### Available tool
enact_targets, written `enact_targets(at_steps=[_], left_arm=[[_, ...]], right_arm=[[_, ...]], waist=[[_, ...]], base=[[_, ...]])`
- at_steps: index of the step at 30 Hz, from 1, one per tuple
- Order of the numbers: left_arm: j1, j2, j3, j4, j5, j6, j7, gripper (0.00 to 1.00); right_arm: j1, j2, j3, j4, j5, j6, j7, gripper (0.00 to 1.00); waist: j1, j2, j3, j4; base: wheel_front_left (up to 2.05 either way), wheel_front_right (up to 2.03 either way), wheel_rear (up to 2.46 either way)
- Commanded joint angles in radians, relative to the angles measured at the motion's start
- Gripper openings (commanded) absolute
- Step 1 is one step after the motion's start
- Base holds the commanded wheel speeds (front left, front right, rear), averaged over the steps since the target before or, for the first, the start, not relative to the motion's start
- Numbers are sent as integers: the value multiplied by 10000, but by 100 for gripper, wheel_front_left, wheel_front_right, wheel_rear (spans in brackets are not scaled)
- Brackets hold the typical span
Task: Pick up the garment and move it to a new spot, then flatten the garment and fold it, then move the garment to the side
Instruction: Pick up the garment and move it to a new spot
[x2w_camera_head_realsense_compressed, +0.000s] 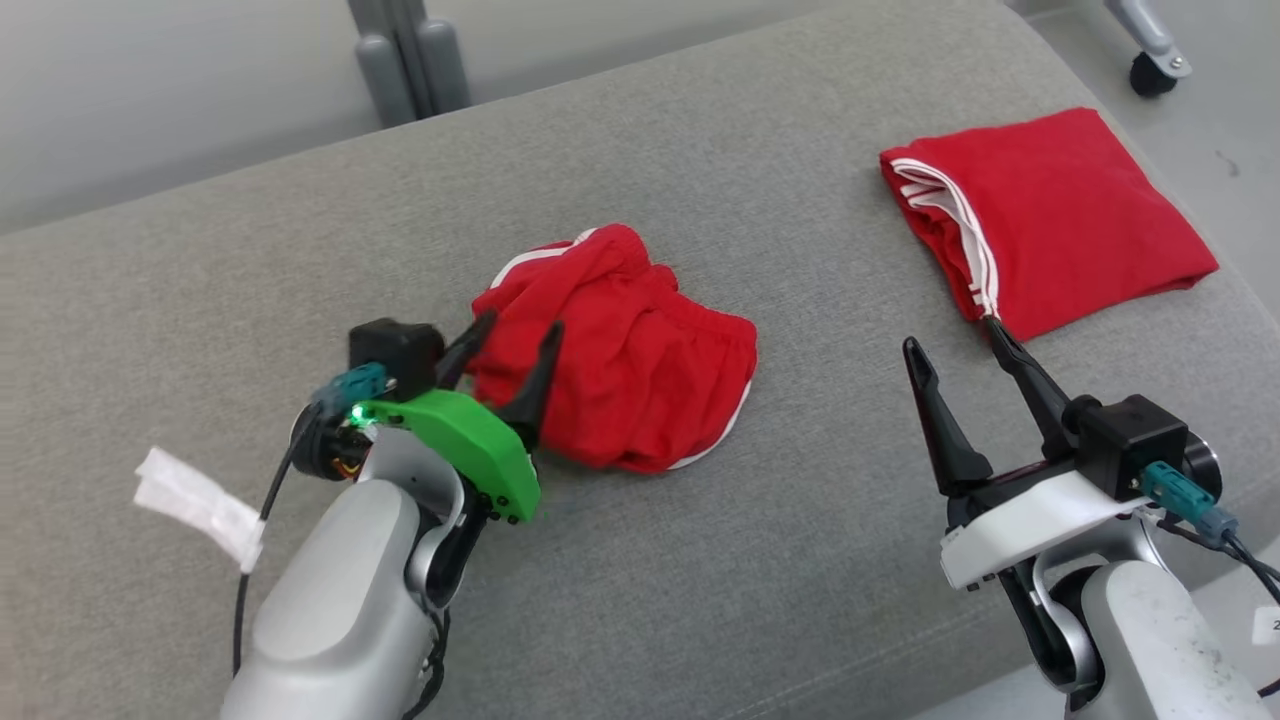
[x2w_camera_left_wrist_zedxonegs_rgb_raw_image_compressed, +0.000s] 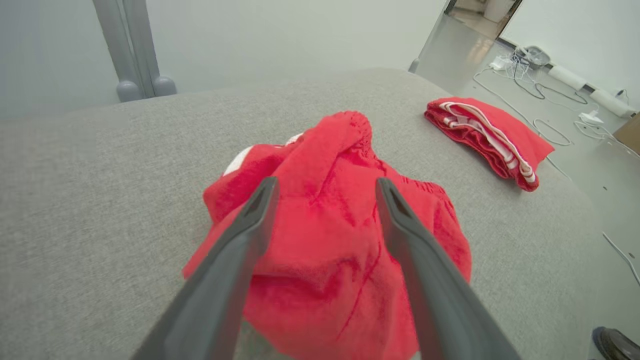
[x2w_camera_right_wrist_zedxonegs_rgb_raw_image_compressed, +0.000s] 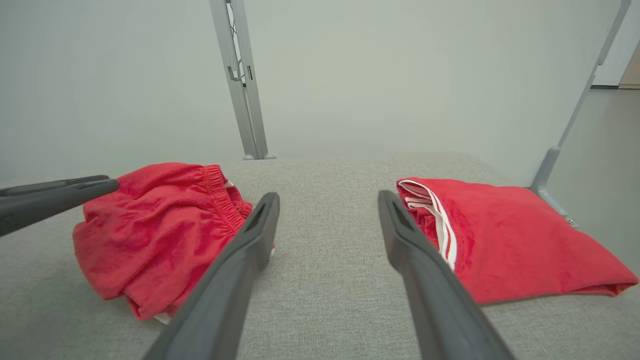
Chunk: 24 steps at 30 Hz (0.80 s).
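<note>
- The garment (x2w_camera_head_realsense_compressed: 640, 370), red shorts with white trim, lies in a crumpled heap in the middle of the grey cushion (x2w_camera_head_realsense_compressed: 700, 150). Its gathered waistband is on the right side.
- The left gripper (x2w_camera_head_realsense_compressed: 522, 325) is spread wide at the heap's near-left edge and grips nothing. Whether its fingers touch the cloth I cannot tell.
- The right gripper (x2w_camera_head_realsense_compressed: 950, 337) hangs wide and empty at the near right. One fingertip is close to the near corner of a folded red piece (x2w_camera_head_realsense_compressed: 1060, 215), which lies at the far right.
- The step in hand looks like flattening, since the heap is not yet spread.
- To do it well, each gripper should probably take one outer edge, the left on the left hem and the right by the waistband. Each should pinch a single layer, not the whole bunch.
- Pulling apart low and gently should slide the cloth flat rather than lift it.
- The right arm should stay clear of the folded piece, or it may drag it out of place.
</note>
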Motion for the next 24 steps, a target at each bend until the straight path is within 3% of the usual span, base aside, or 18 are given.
enact_targets(at_steps=[1,9,17,24], left_arm=[[344,121,138,-126,-130,-28,-380,100],[1953,733,1195,-1282,-316,463,-2065,100],[3836,1247,2593,-3150,367,1222,-2259,100],[5203,1195,3591,-4338,833,1374,-2255,100]], right_arm=[[129,-35,-70,-55,-39,-16,36,100],[500,-15,-170,-125,-29,-16,243,100],[895,73,-564,19,-16,-16,159,100],[1093,134,-1020,421,-68,-16,-23,100]], waist=[[0,0,-483,815],[0,0,-1072,1858],[0,0,-1362,2359],[0,0,-1434,2555]], base=[[0,0,0],[0,0,0],[0,0,0],[0,0,0]])
